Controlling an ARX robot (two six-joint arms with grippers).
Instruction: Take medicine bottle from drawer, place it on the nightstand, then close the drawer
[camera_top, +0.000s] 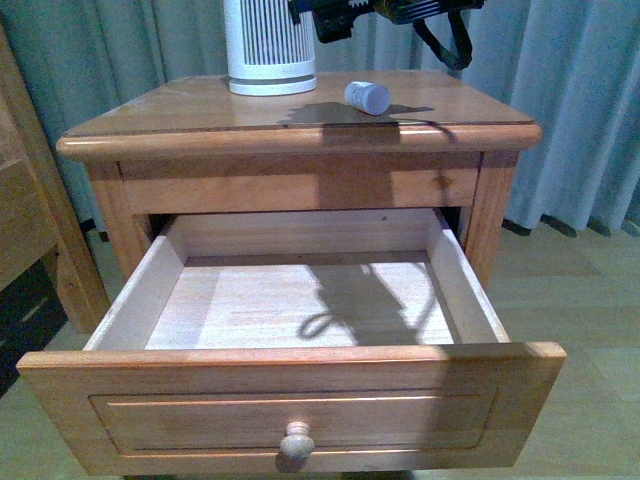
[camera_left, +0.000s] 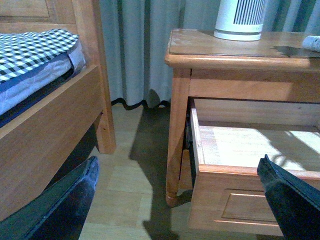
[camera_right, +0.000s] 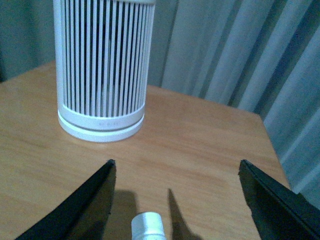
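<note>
The medicine bottle (camera_top: 367, 97), small and white, lies on its side on the nightstand top (camera_top: 170, 110), to the right of the ribbed tower. My right gripper (camera_right: 176, 164) is open above the top. The bottle's cap (camera_right: 147, 226) shows between its fingers, free of them. The right arm (camera_top: 400, 12) shows at the top edge of the front view. The drawer (camera_top: 300, 405) is pulled fully out; its pale interior (camera_top: 250, 310) holds nothing. My left gripper (camera_left: 178, 162) is open and empty, low beside the drawer's left front corner (camera_left: 200, 172).
A white ribbed tower (camera_top: 270, 45) stands at the back of the nightstand top, also in the right wrist view (camera_right: 102, 65). Above the open drawer is a plain rail. A wooden bed frame (camera_left: 50, 125) with checked bedding (camera_left: 35, 47) stands left. Curtains (camera_top: 580, 100) hang behind.
</note>
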